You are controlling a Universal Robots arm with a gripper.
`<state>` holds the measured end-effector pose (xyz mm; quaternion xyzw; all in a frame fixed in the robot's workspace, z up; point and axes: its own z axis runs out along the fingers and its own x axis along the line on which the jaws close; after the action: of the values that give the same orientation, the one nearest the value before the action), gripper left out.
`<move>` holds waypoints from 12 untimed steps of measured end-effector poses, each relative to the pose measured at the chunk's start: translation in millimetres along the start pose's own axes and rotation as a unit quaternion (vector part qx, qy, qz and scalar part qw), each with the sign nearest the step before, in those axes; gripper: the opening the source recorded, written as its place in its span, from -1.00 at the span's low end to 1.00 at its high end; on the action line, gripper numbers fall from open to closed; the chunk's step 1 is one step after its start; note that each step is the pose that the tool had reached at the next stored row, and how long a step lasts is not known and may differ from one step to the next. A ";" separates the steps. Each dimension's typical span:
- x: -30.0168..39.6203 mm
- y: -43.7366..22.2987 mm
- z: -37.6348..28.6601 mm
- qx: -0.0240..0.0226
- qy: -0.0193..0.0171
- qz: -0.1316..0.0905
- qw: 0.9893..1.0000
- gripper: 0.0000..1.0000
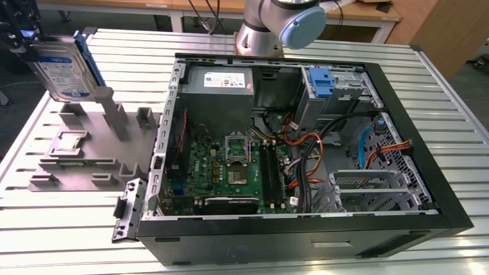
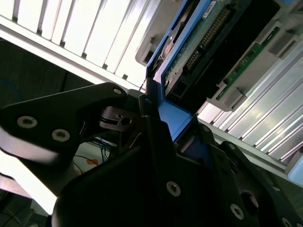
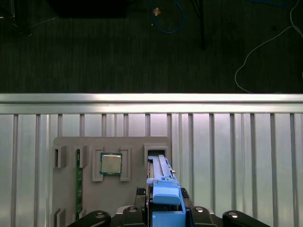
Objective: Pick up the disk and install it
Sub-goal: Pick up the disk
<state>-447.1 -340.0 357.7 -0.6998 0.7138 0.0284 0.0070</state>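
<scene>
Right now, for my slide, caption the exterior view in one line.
The gripper holds the disk on edge above the grey fixture, beside the open computer case.

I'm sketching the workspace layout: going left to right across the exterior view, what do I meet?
The disk, held up off the table → green motherboard in the open computer case → blue latch → orange wire bundle by the case wall. The gray parts holder overlaps the disk sideways, so it is left out.

Silver disk (image 1: 52,52), blue rails (image 1: 86,54), white-and-blue label (image 1: 68,77)
</scene>
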 end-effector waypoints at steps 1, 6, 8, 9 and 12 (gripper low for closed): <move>0.0 0.0 -0.3 0.000 0.000 0.000 1.000 -0.26; -0.1 0.1 -2.1 0.000 0.000 0.000 1.000 -0.26; -0.2 0.1 -3.2 0.000 0.000 0.000 1.000 -0.26; -0.2 0.1 -3.7 0.000 0.000 0.000 1.000 -0.26; -0.3 0.2 -5.2 0.000 0.000 0.000 1.000 -0.26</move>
<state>-447.1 -340.0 362.9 -0.6997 0.7138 0.0284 0.0071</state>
